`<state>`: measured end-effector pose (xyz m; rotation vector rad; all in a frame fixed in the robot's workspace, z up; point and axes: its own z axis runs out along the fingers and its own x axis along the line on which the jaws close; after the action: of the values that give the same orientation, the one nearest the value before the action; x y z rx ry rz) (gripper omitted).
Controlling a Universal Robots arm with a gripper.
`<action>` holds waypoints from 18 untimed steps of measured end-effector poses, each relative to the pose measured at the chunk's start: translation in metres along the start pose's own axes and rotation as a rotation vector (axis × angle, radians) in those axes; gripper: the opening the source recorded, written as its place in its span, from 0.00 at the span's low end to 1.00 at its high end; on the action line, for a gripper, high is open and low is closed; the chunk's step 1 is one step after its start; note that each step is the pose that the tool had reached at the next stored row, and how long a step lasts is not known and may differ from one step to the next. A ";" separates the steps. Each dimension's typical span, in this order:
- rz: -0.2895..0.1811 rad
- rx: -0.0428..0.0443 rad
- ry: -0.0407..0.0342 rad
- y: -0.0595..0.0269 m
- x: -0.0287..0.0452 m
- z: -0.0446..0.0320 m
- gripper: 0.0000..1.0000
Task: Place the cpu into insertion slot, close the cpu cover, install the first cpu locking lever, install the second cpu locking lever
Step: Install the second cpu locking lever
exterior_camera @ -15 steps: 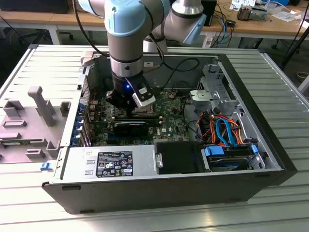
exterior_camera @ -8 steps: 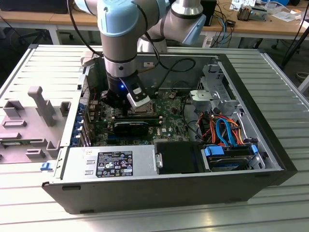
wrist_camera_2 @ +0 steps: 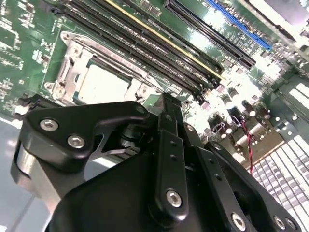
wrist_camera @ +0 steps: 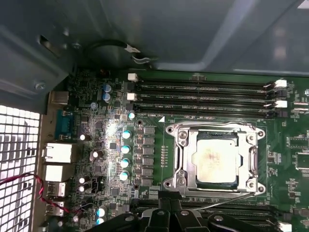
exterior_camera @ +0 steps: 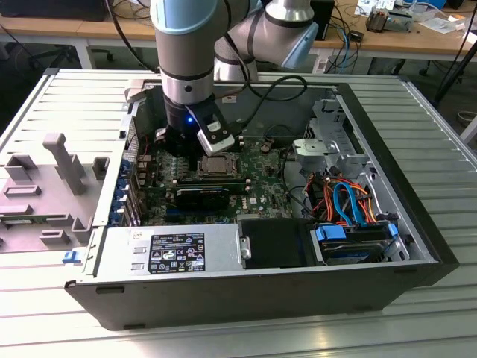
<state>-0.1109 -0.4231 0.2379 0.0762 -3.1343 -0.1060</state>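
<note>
The cpu (wrist_camera: pixel 215 159) lies flat in the insertion slot (wrist_camera: pixel 215 185), its dull grey top showing through the cut-out of the cpu cover (wrist_camera: pixel 186 162). The cover looks folded down around the chip. By that reading, the seating and the cover step are done and the locking levers are the step in hand. A thin metal rod (wrist_camera: pixel 227 200) runs slantwise along the socket edge nearest the gripper (wrist_camera: pixel 165 198); I take it for a lever not yet latched, though its catch cannot be made out. Latching would call for a steady press down and sideways under a hook, without knocking the memory slots (wrist_camera: pixel 203 89).

In the exterior view the gripper stands at about 9 o'clock of the cpu, just beside the socket. It is pressed together, with nothing in its grip.

The open computer case (exterior_camera: pixel 387 149) holds the motherboard (exterior_camera: pixel 264 168). A long black card (exterior_camera: pixel 205 195) sits at 6 o'clock of the cpu, the power supply box (exterior_camera: pixel 171 253) beyond that, and drives (exterior_camera: pixel 350 242) with orange and blue cables (exterior_camera: pixel 346 198) at 4 o'clock. The case rests on the slatted counter (exterior_camera: pixel 447 313).
</note>
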 end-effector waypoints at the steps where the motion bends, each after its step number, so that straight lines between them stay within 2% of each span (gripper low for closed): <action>1: 0.000 -0.0002 0.0017 0.0001 -0.0007 -0.0014 0.11; 8: 0.001 -0.0022 0.0124 0.0010 -0.0042 -0.0175 0.11; 11: 0.001 -0.0029 0.0124 0.0010 -0.0044 -0.0176 0.11; 14: 0.002 -0.0018 0.0159 0.0006 -0.0140 -0.0181 0.11; 16: 0.001 -0.0044 0.0173 0.0011 -0.0236 -0.0172 0.11; 18: 0.002 -0.0035 0.0243 0.0015 -0.0330 -0.0176 0.11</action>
<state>-0.0779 -0.4211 0.2555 0.0741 -3.1098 -0.1097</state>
